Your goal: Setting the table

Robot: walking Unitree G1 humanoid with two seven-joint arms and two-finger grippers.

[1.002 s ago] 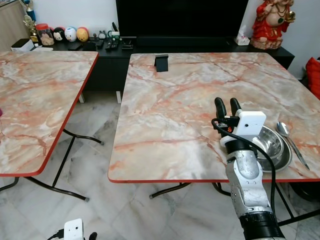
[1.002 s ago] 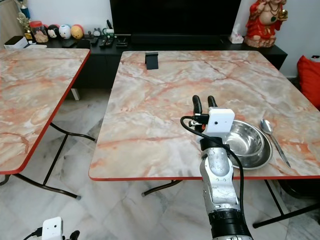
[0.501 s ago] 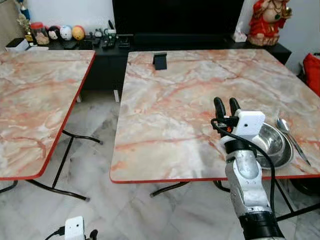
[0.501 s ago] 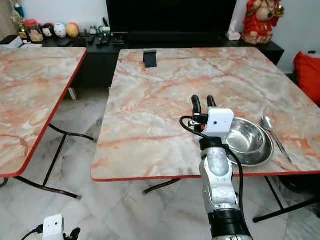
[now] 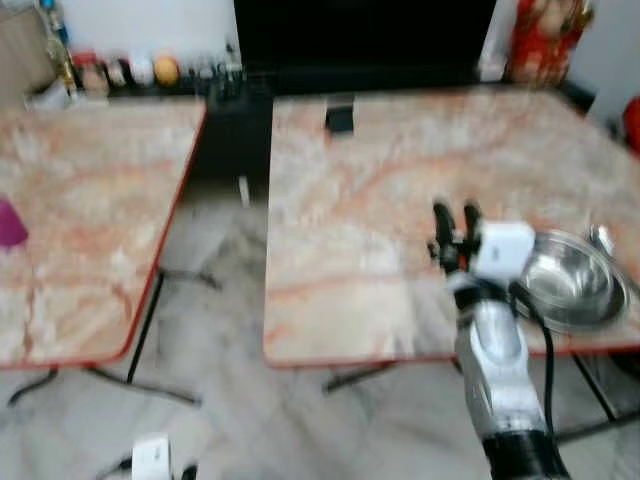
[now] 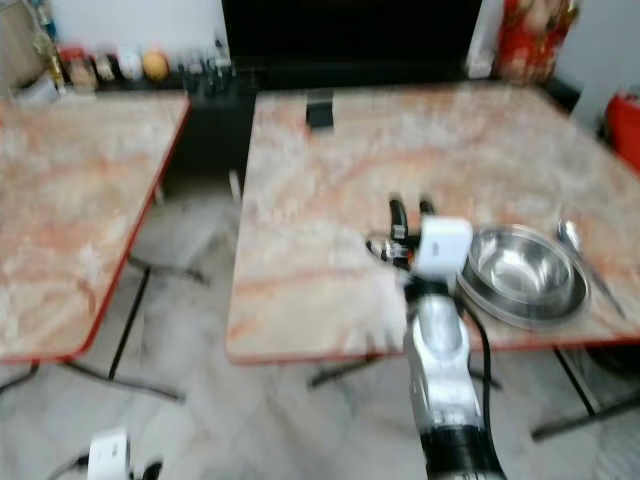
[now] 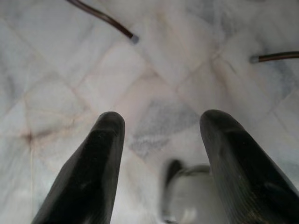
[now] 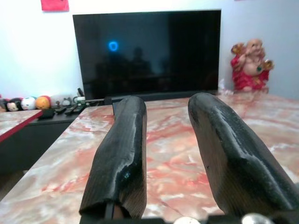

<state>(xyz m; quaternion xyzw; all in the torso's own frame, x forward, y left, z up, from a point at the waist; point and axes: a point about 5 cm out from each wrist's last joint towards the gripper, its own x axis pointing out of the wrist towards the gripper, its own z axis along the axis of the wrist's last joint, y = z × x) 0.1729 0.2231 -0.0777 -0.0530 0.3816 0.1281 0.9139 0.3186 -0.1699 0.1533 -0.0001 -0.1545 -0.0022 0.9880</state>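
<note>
A steel bowl [image 5: 570, 285] rests on a steel plate at the front right of the right marble table [image 5: 380, 190]. A spoon [image 6: 572, 238] lies just to the bowl's right. My right gripper [image 5: 455, 212] is raised above the table a little left of the bowl, open, with nothing between its fingers [image 8: 124, 154]. My left gripper [image 7: 159, 154] hangs low over the marble floor, open and empty. Both eye views are blurred.
A second marble table [image 5: 80, 220] stands to the left with a purple object [image 5: 10, 222] on it. A floor gap with table legs separates the two tables. A small black stand [image 5: 340, 115] sits at the far side. Behind are a TV [image 8: 147, 51], a black cabinet and a red statue [image 8: 252, 65].
The camera has swung left and blurred, so the scene sits further right and the purple object has come into view. The right arm has shifted a little beside the bowl.
</note>
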